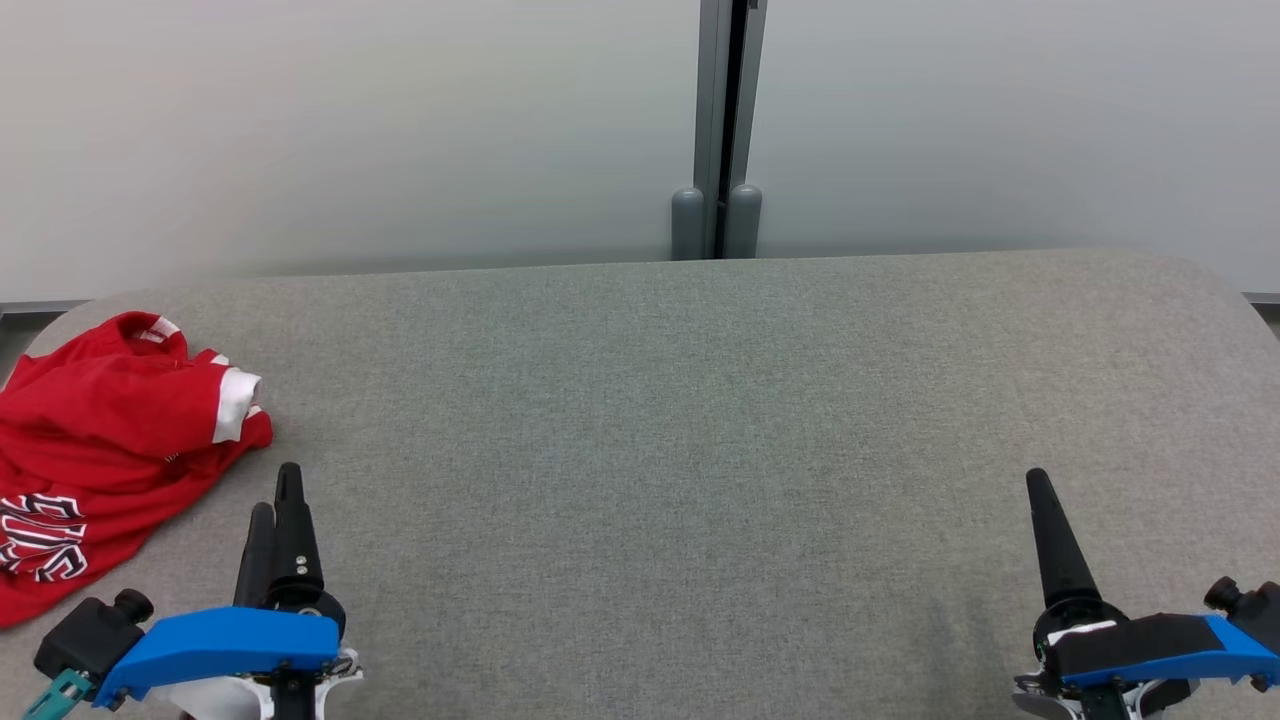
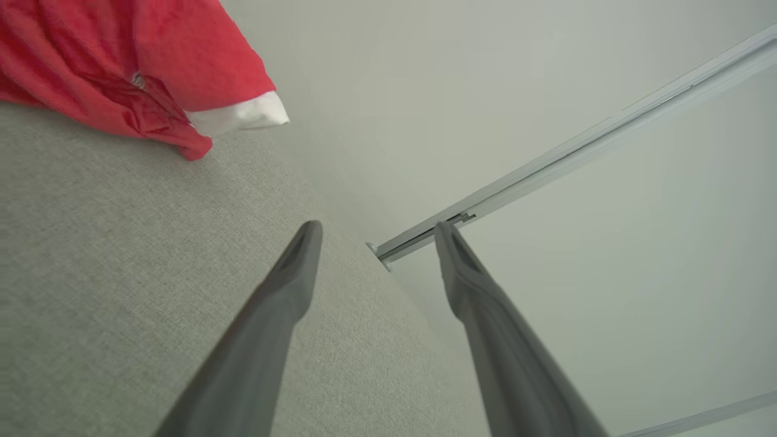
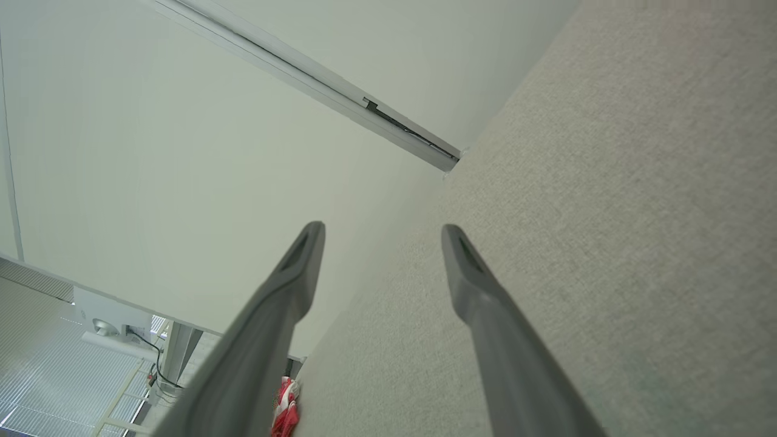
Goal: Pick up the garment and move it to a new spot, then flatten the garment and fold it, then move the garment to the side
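Grey fabric table (image 1: 700, 420), crumpled red garment (image 1: 100, 440), pale wall (image 1: 350, 130) behind

The red shirt (image 1: 100, 440) at the table's left end is soft matt cloth, creased, with a white cloth cuff (image 1: 236, 400) and flat printed lettering (image 1: 40, 535). The table (image 1: 650, 450) is covered in grey woven fabric, matt and slightly coarse. Behind the table the pale wall panels (image 1: 350, 130) look smooth and matt, joined by a grey post (image 1: 712, 100) that looks like satin-painted metal. Over the table's near edge, the fingers of my left gripper (image 2: 376, 233) and right gripper (image 3: 382, 233) are dark, smooth and matt, plastic by the look, and the blue covers (image 1: 225, 640) behind them are smooth plastic with a faint sheen.
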